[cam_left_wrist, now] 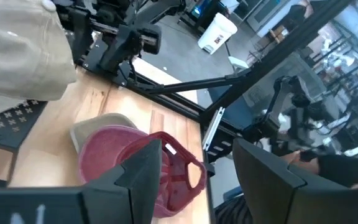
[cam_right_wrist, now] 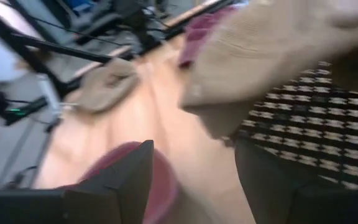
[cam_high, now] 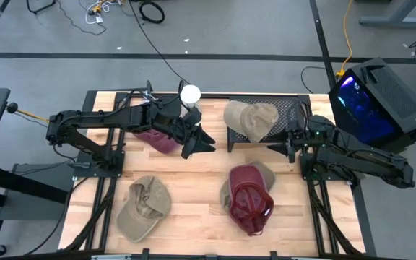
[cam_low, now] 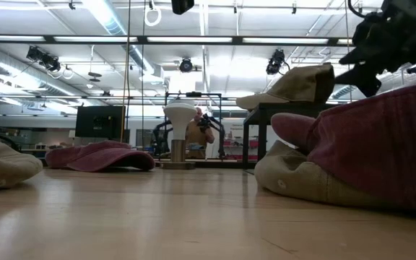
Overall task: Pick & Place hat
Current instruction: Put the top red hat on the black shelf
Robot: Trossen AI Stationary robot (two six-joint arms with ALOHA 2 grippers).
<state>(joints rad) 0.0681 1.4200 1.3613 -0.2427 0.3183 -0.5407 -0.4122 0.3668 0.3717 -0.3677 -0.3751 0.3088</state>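
On the wooden slatted table (cam_high: 193,209), a tan cloth cap (cam_high: 143,207) lies at the near left, with nothing on it. Behind it a maroon cap (cam_high: 159,139) sits partly under the left arm, whose left gripper (cam_high: 206,141) hangs mid-table with its fingers apart and nothing between them, pointing toward the rack. Just beyond stands a white mushroom-shaped hat stand (cam_high: 190,95). Right of centre, a black perforated metal rack (cam_high: 284,112) carries a second tan cap (cam_high: 250,119), draped over its left part. In front of the rack a dark red cap (cam_high: 251,206) rests on yet another tan cap (cam_high: 266,173). The right gripper (cam_high: 274,147) hovers at the rack's near right edge, fingers spread and empty, facing the tan cap on the rack. If that cap is the one to pick, I would judge the best grip is on its brim or crown edge, approached low and level so the fingers clear the mesh, then closed firmly enough that soft cloth does not slip.
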